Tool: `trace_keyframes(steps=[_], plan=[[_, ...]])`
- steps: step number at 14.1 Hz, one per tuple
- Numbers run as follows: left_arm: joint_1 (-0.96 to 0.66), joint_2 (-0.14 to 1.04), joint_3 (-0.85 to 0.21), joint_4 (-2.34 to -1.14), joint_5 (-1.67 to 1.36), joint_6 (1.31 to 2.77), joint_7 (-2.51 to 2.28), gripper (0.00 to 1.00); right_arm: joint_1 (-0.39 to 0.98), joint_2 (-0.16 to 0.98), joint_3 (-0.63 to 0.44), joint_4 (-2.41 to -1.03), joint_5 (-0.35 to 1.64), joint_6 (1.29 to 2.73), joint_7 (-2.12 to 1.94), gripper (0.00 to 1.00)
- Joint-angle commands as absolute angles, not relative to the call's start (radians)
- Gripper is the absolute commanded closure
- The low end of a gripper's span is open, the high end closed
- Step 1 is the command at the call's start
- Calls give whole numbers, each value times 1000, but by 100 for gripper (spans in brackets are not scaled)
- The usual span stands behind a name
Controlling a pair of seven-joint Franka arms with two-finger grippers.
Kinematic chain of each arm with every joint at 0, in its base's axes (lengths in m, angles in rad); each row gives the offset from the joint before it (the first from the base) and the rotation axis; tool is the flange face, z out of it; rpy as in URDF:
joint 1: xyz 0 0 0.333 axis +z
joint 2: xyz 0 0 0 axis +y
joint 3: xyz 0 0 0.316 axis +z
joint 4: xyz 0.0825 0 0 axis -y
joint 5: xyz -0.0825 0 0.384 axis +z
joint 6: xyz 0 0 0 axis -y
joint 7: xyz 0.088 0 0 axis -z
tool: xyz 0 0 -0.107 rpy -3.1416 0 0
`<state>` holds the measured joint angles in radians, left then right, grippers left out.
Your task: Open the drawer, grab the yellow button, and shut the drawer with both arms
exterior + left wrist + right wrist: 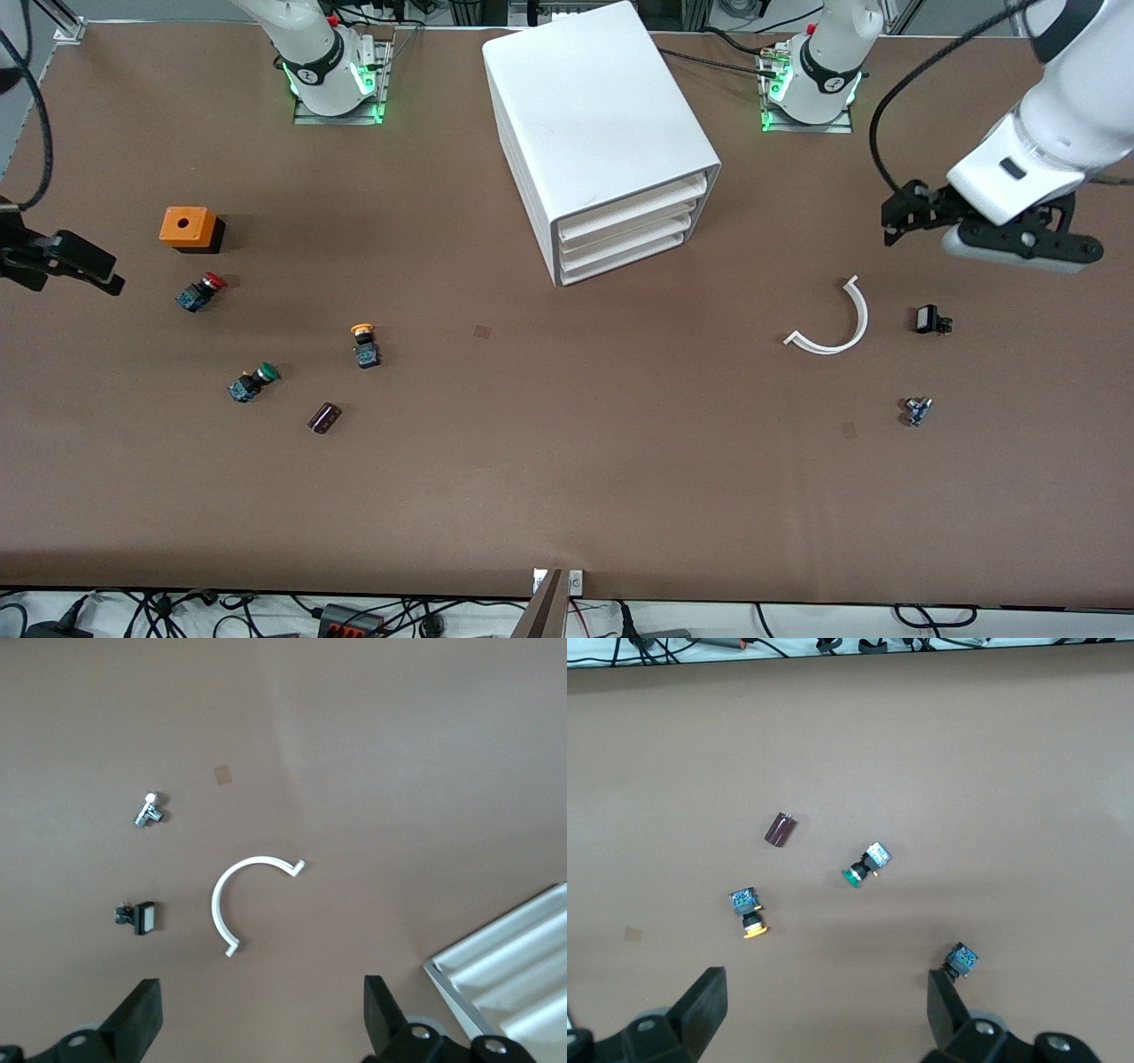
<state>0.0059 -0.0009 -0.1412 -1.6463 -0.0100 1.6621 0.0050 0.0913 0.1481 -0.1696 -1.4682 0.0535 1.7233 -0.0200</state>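
The white cabinet stands mid-table, and its three stacked drawers are all shut. A corner of it shows in the left wrist view. The button, with a yellow-orange cap on a black body, lies on the bare table toward the right arm's end, outside the cabinet. My right gripper hangs open and empty over that end of the table. My left gripper hangs open and empty over the left arm's end.
Around the button lie an orange box, a red-capped button, a green-capped button and a dark cylinder. Below the left gripper lie a white curved strip, a small black part and a metal part.
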Motion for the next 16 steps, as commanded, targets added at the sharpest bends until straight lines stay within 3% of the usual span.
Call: trace_keyframes(steps=[1,8,12,16], plan=[[3,-29,-60,-1669,-60,1655,98,0,-27,121,-55,-1479,54,1707,-14,0],[37,-25,-71,-1664,-41,1634,75,0,-20,65,-54,-1558,-14,1646,-3,0],[26,-23,-77,-1661,-6,1629,77,0,-21,-21,-54,-1725,-14,1756,-3,0],[31,-21,-94,-1660,-5,1626,75,0,-21,-26,-54,-1698,-12,1738,-26,0]])
